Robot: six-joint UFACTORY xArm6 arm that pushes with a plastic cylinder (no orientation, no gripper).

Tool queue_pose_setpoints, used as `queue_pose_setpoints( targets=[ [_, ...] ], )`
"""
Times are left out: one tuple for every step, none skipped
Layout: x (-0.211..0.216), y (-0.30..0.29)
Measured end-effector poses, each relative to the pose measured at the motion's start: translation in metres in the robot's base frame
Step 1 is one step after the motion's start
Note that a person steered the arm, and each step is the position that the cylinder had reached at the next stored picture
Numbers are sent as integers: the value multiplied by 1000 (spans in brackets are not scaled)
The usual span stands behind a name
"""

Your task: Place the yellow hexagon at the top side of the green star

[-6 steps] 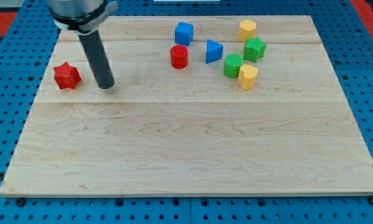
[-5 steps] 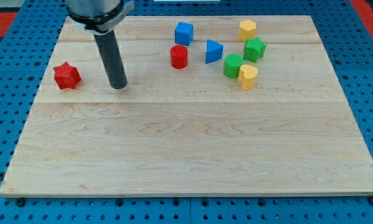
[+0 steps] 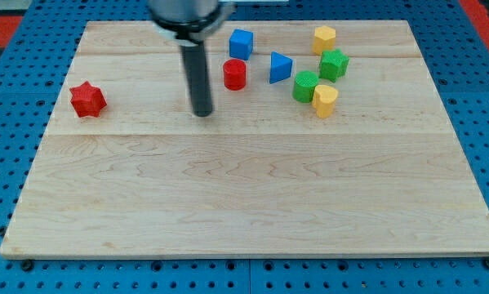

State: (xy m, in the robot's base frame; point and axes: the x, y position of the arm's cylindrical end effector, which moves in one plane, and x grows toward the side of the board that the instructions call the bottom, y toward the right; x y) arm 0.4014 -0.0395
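The yellow hexagon [image 3: 324, 37] lies near the view's top right, just above the green star [image 3: 334, 64], with a small gap between them. My tip [image 3: 202, 113] rests on the board at centre-left, left of and below the red cylinder [image 3: 235, 74]. It is far to the left of both task blocks and touches no block.
A second green block [image 3: 306, 86] and a yellow heart-like block [image 3: 324, 100] sit just below-left of the green star. A blue triangle [image 3: 280, 67] and a blue cube [image 3: 241, 43] lie left of them. A red star [image 3: 87, 99] lies at the far left of the wooden board [image 3: 244, 204].
My tip has slid to the right, from beside the red star to near the red cylinder. No block has moved.
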Motion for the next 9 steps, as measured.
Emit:
queue_pose_setpoints(
  targets=[
    [-28,60],
    [-39,127],
    [-61,140],
    [-84,151],
    [-133,147],
    [-142,178],
    [-157,186],
    [-171,193],
    [-149,271]
  ],
)
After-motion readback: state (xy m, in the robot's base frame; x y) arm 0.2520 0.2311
